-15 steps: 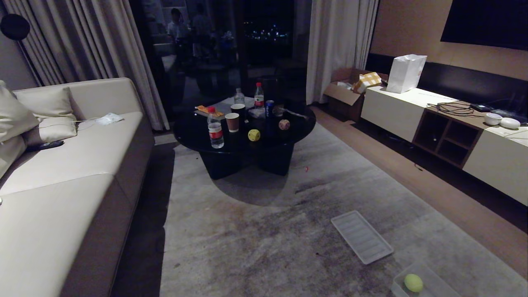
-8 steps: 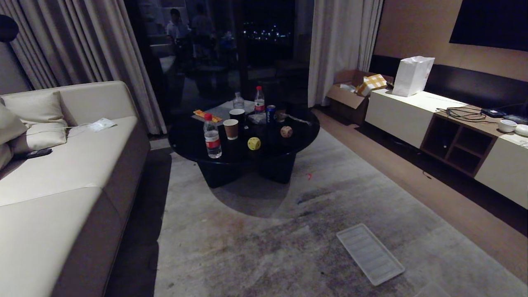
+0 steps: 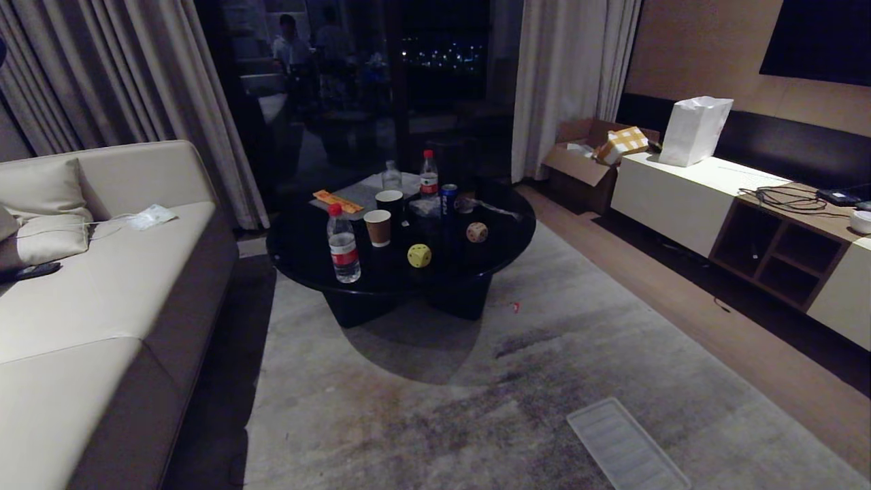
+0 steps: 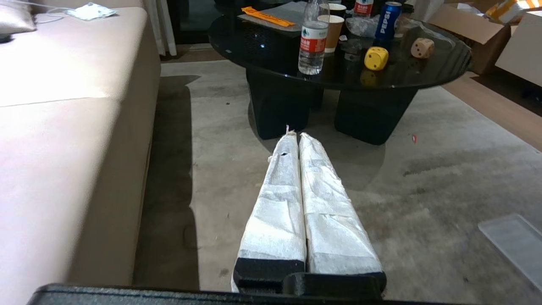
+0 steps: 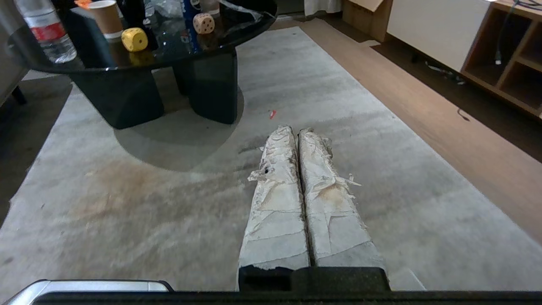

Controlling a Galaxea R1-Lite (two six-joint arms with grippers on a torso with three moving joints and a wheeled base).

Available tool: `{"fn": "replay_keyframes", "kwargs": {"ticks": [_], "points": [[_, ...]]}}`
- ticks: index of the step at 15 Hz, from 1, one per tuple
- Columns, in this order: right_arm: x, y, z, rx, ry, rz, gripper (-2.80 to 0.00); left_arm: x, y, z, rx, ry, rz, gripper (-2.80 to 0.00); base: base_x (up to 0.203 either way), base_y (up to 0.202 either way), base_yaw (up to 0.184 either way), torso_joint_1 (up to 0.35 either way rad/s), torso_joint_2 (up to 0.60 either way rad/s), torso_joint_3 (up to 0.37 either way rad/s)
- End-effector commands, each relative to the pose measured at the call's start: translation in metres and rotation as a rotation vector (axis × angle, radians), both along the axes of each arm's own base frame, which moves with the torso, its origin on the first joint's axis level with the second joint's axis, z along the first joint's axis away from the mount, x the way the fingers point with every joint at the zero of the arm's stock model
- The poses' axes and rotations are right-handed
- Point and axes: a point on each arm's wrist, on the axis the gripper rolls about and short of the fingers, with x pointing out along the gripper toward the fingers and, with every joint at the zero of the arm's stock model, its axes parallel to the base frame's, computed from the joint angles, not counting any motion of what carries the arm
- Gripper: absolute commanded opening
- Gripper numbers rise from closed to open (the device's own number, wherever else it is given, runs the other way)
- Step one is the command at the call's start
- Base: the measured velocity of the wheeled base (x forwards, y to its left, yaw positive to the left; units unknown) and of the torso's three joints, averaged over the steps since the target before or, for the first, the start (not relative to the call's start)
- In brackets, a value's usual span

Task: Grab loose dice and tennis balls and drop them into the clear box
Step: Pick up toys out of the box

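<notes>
Dice, one yellow die (image 3: 419, 256) and one beige die (image 3: 477, 232), are sitting on the black round table (image 3: 306, 238) well ahead of both clenched, empty tools, left tool (image 4: 293, 136) and right tool (image 5: 292, 131).

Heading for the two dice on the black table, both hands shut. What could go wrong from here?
1. The yellow die sits close to a water bottle and paper cup; a reach could topple them.
2. The beige die lies near a can, so clearance looks tight.
3. The clear lid lies on the rug near the robot; the base might roll over it.
</notes>
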Motion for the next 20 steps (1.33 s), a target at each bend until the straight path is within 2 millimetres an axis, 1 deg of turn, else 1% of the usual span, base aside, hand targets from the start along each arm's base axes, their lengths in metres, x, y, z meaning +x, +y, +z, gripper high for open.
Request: {"fn": "replay_keyframes", "kwargs": {"ticks": [1,20], "points": [[0.0001,0.0000,0.0000,0.000,0.002,0.001,-2.80,0.0002,0.0000,-0.0004,0.000,0.003,0.001,-2.80,0.181,0.000,-0.002,0.003,0.00,0.002],[0.0001,0.0000,0.0000,0.000,0.002,0.001,-2.80,0.0002,0.0000,-0.0004,-0.001,0.003,0.001,-2.80,0.183,0.000,-0.001,0.002,0.00,0.004]]}}
